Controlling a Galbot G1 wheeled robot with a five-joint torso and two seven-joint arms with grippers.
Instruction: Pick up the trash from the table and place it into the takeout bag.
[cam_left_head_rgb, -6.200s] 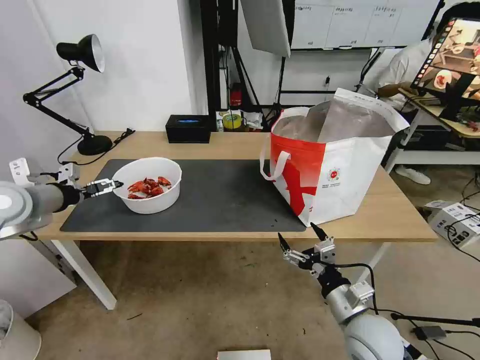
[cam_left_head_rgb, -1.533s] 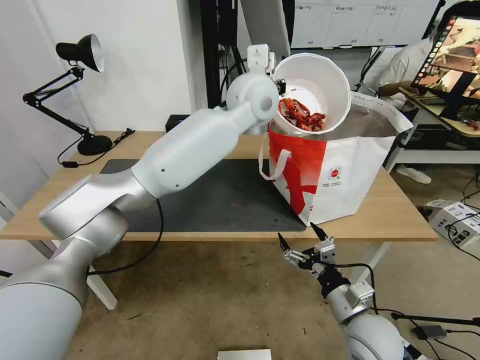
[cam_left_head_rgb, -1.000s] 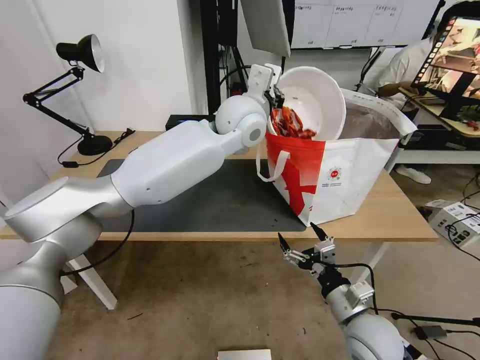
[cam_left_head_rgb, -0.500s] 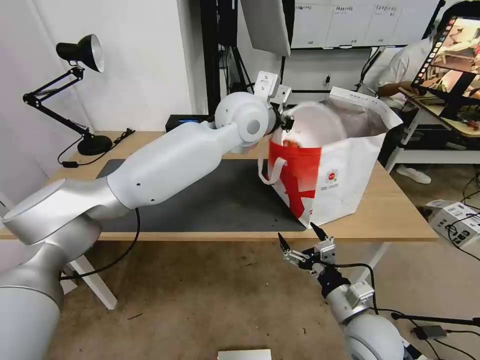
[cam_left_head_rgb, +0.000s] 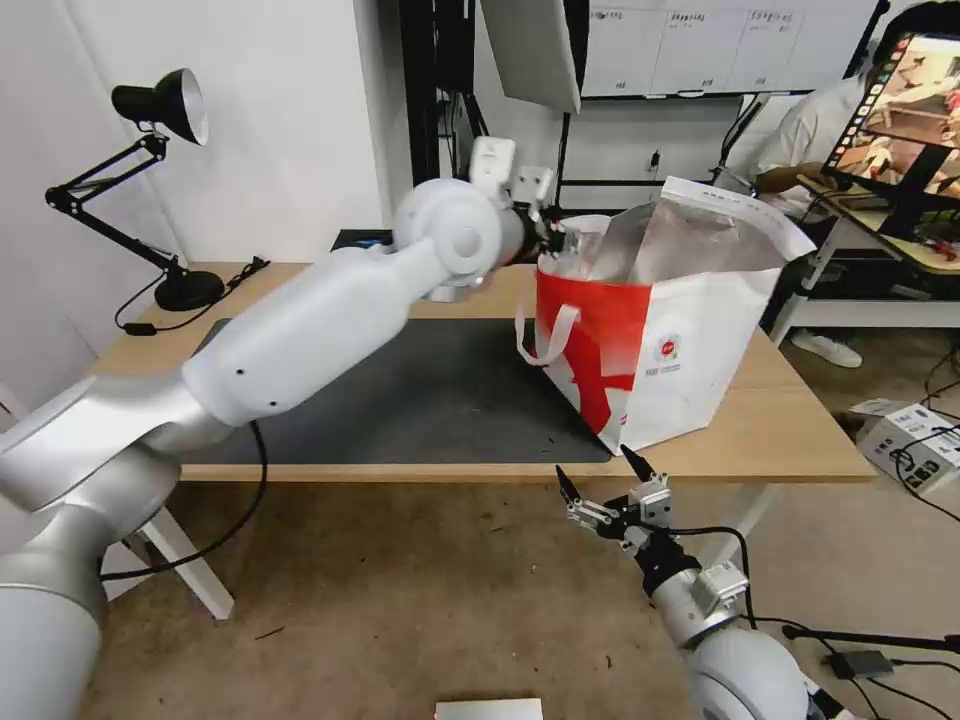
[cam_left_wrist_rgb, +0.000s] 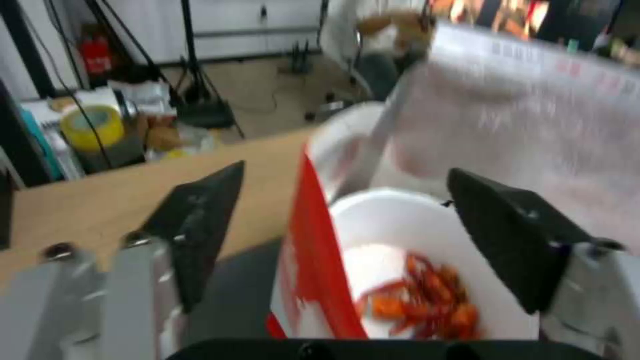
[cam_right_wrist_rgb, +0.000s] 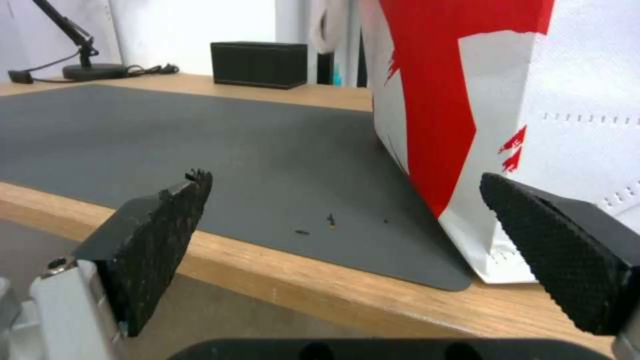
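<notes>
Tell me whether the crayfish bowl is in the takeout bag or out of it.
In. The left wrist view shows the white bowl inside the takeout bag, below the open left gripper.

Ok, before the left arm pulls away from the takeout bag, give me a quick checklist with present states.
1. White bowl of crayfish shells inside the takeout bag: ok.
2. Left gripper open, fingers apart and off the bowl: ok.
3. Bag upright on the table: ok.
4. Bowl upright, shells not spilled: ok in the left wrist view.
5. Dark grey mat free of larger trash: ok, only small crumbs.
6. Right gripper open, parked in front of the table's front edge: ok.
</notes>
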